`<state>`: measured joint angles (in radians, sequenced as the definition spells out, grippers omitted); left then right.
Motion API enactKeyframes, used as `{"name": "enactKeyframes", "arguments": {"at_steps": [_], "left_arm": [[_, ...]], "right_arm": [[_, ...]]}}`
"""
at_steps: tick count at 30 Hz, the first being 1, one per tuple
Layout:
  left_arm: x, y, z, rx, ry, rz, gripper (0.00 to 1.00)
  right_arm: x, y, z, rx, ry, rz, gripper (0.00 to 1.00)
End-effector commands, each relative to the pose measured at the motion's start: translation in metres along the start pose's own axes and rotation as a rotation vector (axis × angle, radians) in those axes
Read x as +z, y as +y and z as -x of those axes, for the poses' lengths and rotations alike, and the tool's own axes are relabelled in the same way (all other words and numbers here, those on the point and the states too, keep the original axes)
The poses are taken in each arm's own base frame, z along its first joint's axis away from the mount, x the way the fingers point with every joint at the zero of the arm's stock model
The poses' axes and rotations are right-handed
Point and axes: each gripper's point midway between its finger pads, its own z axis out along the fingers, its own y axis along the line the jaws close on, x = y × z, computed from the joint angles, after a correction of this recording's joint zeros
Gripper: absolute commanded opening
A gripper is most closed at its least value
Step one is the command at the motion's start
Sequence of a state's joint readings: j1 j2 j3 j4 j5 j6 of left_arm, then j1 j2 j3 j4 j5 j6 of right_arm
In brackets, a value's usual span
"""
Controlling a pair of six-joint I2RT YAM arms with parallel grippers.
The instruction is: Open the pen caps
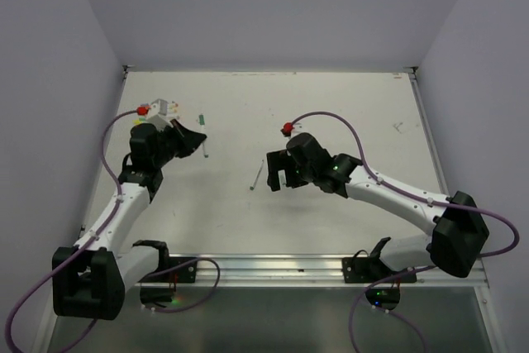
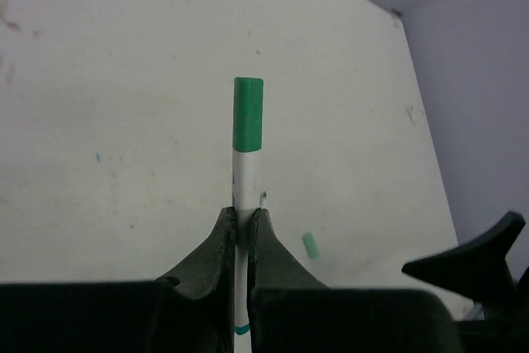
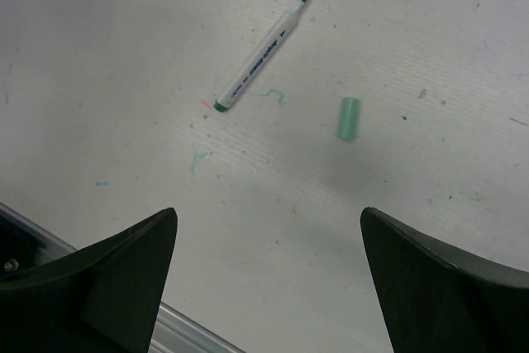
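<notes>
My left gripper (image 2: 244, 214) (image 1: 198, 139) is shut on a thin white pen (image 2: 245, 175) (image 1: 205, 151). A green cap (image 2: 248, 113) (image 1: 202, 119) still sits on that pen's far end. My right gripper (image 3: 266, 214) (image 1: 275, 173) hangs open over bare table with nothing between its fingers. Ahead of it lies an uncapped white pen (image 3: 256, 59) (image 1: 258, 175) with a green tip. A loose green cap (image 3: 348, 118) (image 2: 310, 244) rests beside that pen. More pens with coloured caps (image 1: 165, 107) are heaped at the back left.
A metal rail (image 1: 273, 266) (image 3: 182, 328) runs along the table's near edge. Grey walls close the table in at the left, the back and the right. One dark finger of the right gripper (image 2: 467, 266) reaches into the left wrist view. Green ink marks (image 3: 269, 94) stain the tabletop.
</notes>
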<state>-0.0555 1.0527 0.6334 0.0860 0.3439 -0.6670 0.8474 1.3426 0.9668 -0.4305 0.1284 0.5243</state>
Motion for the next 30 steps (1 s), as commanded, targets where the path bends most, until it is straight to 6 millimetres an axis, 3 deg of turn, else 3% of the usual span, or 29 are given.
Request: {"name": "enactKeyframes", "arguments": {"at_steps": [1, 5, 7, 13, 30], "left_arm": [[-0.011, -0.063, -0.056, 0.095, 0.156, -0.375, 0.0], [-0.02, -0.082, -0.106, 0.175, 0.244, -0.462, 0.0], [-0.025, -0.091, -0.116, 0.177, 0.249, -0.507, 0.0], [-0.03, -0.093, -0.143, 0.141, 0.303, -0.536, 0.0], [-0.031, -0.104, -0.146, 0.114, 0.294, -0.546, 0.0]], "right_arm": [[-0.016, 0.039, 0.037, 0.055, -0.089, 0.165, 0.96], [-0.018, 0.043, 0.053, 0.11, -0.124, 0.219, 0.94], [-0.015, 0.045, 0.061, 0.142, -0.135, 0.254, 0.9], [-0.001, 0.057, 0.068, 0.178, -0.132, 0.31, 0.76], [0.021, 0.076, 0.073, 0.275, -0.164, 0.416, 0.65]]}}
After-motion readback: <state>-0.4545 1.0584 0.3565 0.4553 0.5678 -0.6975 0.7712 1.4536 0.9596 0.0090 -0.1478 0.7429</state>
